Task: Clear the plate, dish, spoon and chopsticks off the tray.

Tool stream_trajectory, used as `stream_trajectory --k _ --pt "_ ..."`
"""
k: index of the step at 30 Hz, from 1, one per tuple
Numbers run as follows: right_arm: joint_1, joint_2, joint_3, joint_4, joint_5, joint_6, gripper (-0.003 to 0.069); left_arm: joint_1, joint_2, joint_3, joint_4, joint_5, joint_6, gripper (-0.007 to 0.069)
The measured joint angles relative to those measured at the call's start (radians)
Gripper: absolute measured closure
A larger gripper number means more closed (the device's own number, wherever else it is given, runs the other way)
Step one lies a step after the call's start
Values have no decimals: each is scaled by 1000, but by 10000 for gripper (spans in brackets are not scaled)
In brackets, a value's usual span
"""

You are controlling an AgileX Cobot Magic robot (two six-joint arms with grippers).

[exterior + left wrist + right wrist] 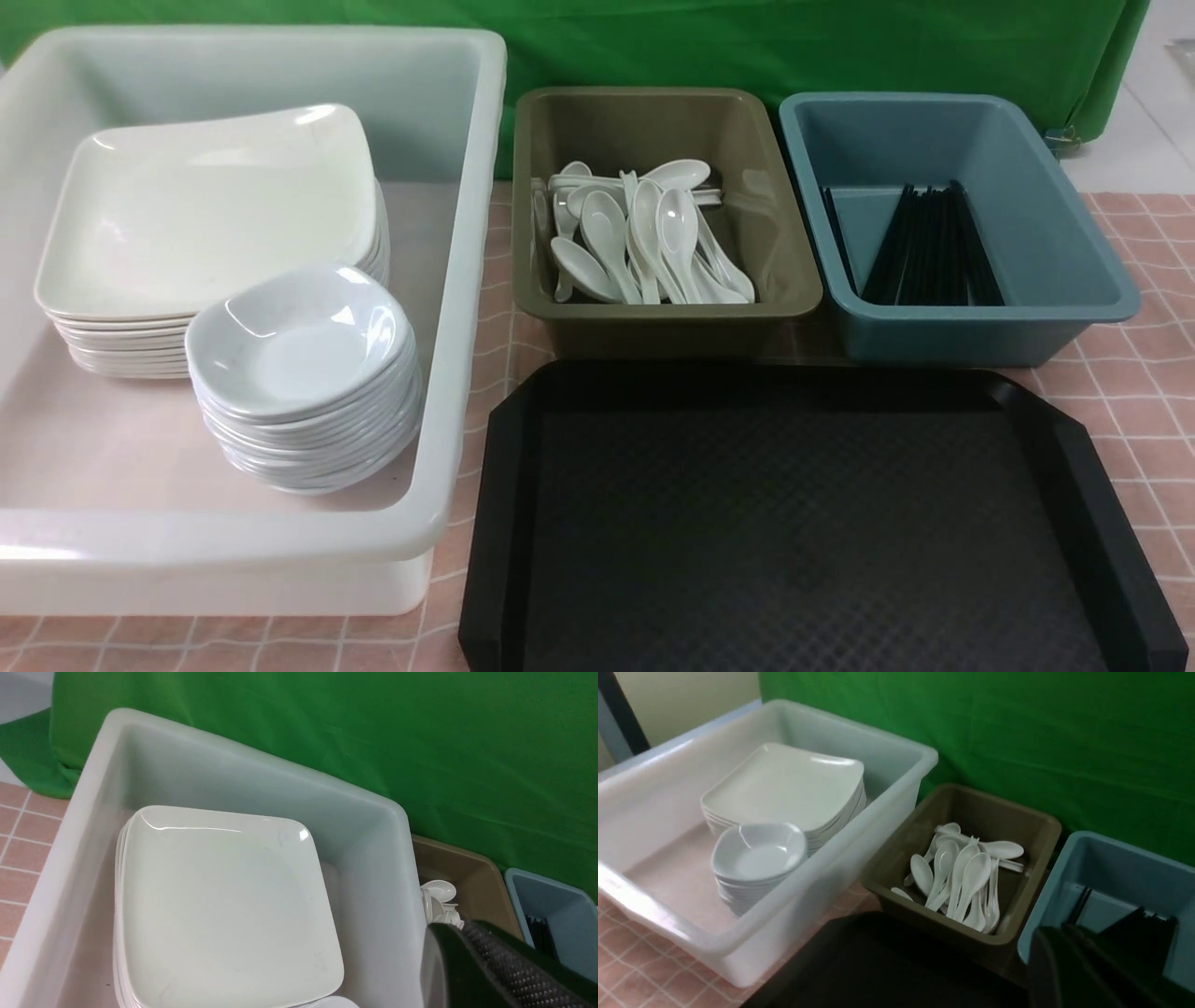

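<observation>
The black tray (803, 523) lies at the front right with nothing on its textured floor. A large square plate (210, 201) tops a stack of several in the white tub (467, 280). In front of it a small dish (299, 336) tops its own stack. Several white spoons (644, 238) lie in the olive-brown bin (667, 117). Black chopsticks (929, 247) lie in the blue-grey bin (1055, 233). Neither arm shows in the front view. My left gripper (460, 933) is shut on nothing beside the tub wall. My right gripper (1059, 940) is shut and empty before the blue-grey bin.
A green cloth (794, 47) hangs behind the bins. The table carries a pink checked cloth (1139, 373). The tub, the two bins and the tray stand close together.
</observation>
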State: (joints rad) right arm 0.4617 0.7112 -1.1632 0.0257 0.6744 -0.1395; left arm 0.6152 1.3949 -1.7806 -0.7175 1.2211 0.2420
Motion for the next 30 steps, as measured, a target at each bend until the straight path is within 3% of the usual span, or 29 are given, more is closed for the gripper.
stream_trajectory --k 4,10,30 --pt "0 -158 392 0 -288 1 629 0 1 0 -2 0 17 605" --pt "0 -211 583 0 -500 2 629 0 1 0 -12 0 18 605" --pt "0 -211 598 0 -547 5 604 0 1 0 -8 0 46 605"
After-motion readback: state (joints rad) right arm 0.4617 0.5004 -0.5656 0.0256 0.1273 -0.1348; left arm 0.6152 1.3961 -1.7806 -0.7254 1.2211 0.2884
